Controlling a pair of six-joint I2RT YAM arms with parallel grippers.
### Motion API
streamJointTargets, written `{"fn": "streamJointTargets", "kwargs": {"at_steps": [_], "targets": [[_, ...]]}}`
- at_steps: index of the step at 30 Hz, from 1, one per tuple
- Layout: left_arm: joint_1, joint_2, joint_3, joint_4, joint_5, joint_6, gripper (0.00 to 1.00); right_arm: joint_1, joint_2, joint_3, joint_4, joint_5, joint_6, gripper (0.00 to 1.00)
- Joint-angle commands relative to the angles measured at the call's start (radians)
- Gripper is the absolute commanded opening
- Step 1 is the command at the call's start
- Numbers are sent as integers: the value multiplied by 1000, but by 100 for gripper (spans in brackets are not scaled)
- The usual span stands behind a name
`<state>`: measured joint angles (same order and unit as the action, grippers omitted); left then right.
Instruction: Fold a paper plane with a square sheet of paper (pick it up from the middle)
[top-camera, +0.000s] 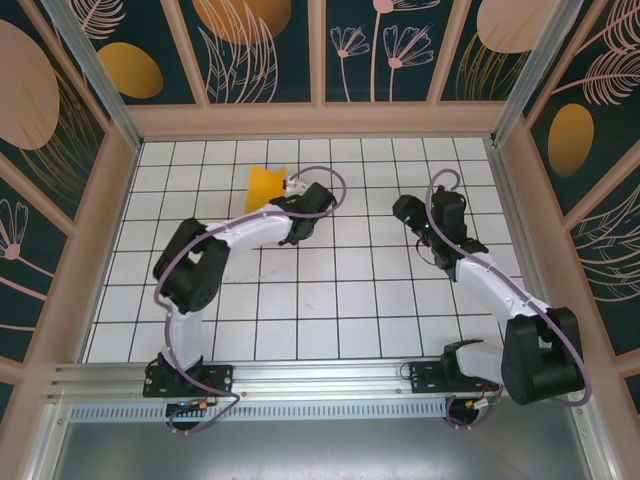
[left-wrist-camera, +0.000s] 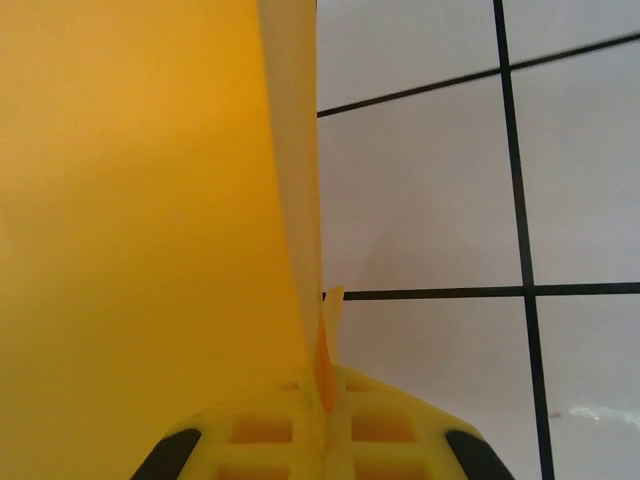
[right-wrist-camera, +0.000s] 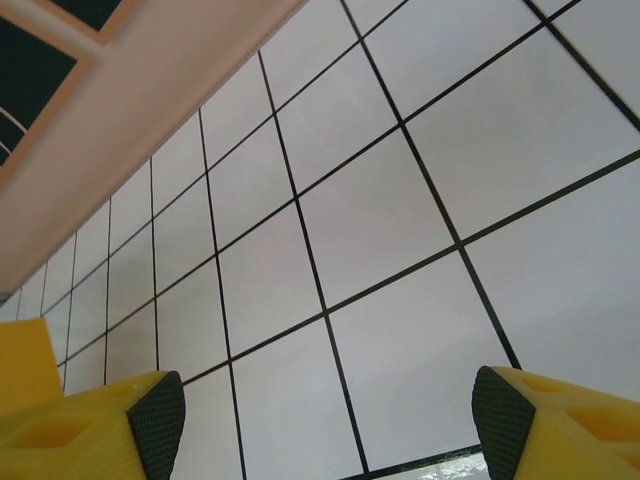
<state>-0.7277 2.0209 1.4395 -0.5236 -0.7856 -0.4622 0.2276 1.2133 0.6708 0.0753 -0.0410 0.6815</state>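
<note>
Your left gripper (top-camera: 290, 186) is reaching out over the far left part of the white gridded table (top-camera: 350, 300), and it is clamping the orange-yellow paper (top-camera: 265, 185). From above, the paper is showing as a broad piece just left of the gripper, about one tile short of the back wall (top-camera: 320, 120). Whether its lower edge is touching the table is not something you can tell from there.

In the left wrist view, the yellow fingers (left-wrist-camera: 260, 430) are sitting pressed together with a thin edge of the paper (left-wrist-camera: 150, 200) caught in the seam between them. The sheet is rising away from the jaws as one broad flat face on the left, with a paler narrow strip running along its right side (a second layer or a turned edge, hard to say which). Bare tiles are lying to the right of it.

Your right gripper (top-camera: 409, 212) is hovering over the far right part of the table, well apart from the paper. In its own wrist view the right gripper (right-wrist-camera: 330, 415) is standing wide open, its dark-tipped fingers (right-wrist-camera: 160, 420) bracketing nothing but tiles.
</note>
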Motion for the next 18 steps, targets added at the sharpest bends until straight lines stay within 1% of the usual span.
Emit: {"fn": "streamJointTargets", "kwargs": {"at_steps": [1, 3, 5, 12, 15, 18], "targets": [[-31, 74, 69, -61, -113, 20, 0, -22, -41, -28, -25, 21, 46, 78], [-48, 118, 92, -58, -101, 16, 0, -37, -42, -34, -26, 13, 52, 78], [-61, 143, 110, -53, -64, 11, 1, -48, -38, -39, -29, 4, 56, 78], [-102, 173, 131, -22, 83, -23, 8, -67, -8, -43, -30, -22, 60, 77], [-104, 159, 119, 0, 164, -37, 16, -68, 4, -41, -23, -36, 59, 77], [-107, 103, 106, 29, 253, -42, 26, -68, 24, -35, -16, -62, 47, 77]]}}
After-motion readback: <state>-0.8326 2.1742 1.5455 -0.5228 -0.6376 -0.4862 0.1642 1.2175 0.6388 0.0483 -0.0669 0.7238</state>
